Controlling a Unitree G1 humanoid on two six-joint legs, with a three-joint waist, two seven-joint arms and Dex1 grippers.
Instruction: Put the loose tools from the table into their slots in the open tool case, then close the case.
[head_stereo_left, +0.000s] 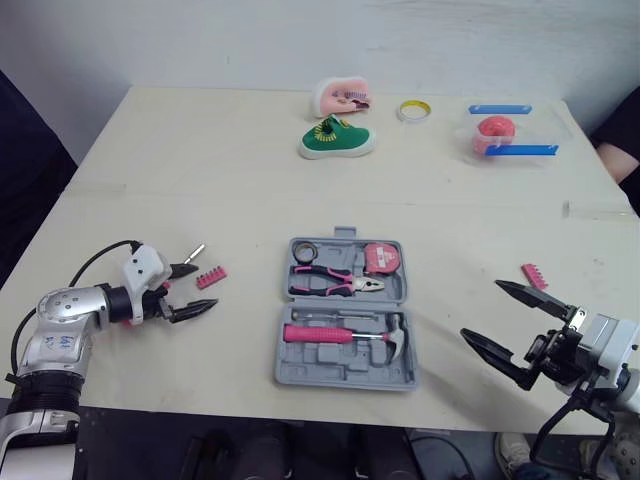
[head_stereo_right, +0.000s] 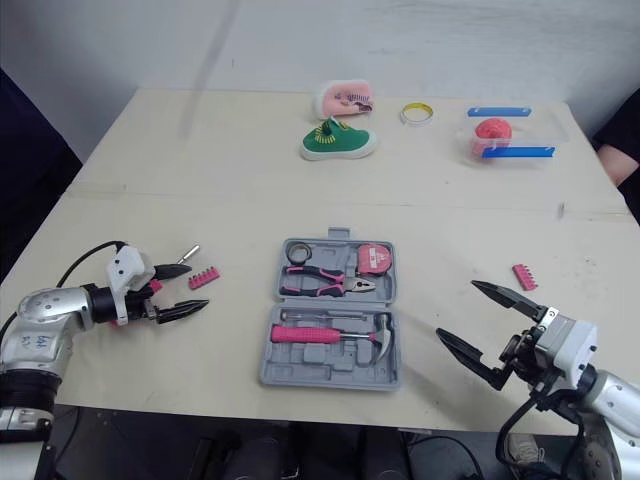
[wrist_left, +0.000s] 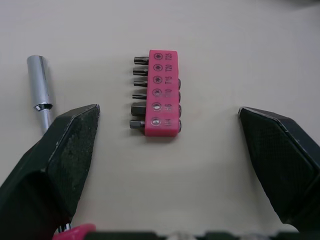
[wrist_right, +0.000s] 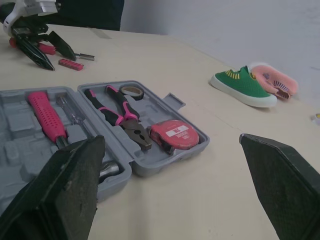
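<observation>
The grey tool case (head_stereo_left: 300, 370) lies open at the table's middle front, holding pink-handled pliers (head_stereo_left: 335, 282), a tape measure (head_stereo_left: 380, 259) and a hammer (head_stereo_left: 345, 335). A pink bit holder (head_stereo_left: 211, 277) lies left of the case, between the fingers of my open left gripper (head_stereo_left: 203, 287), which touch nothing. In the left wrist view the bit holder (wrist_left: 159, 95) lies flat beside a silver driver shaft (wrist_left: 39, 82). A second pink bit holder (head_stereo_left: 534, 276) lies right of the case. My right gripper (head_stereo_left: 482, 310) hovers open and empty, just in front of that holder.
At the back of the table are a green shoe (head_stereo_left: 336, 140), a pink shoe (head_stereo_left: 343, 97), a yellow tape ring (head_stereo_left: 414, 110) and a clear box with blue rims (head_stereo_left: 505, 135) holding something red. A person's dark sleeve (head_stereo_left: 622, 140) shows at the right edge.
</observation>
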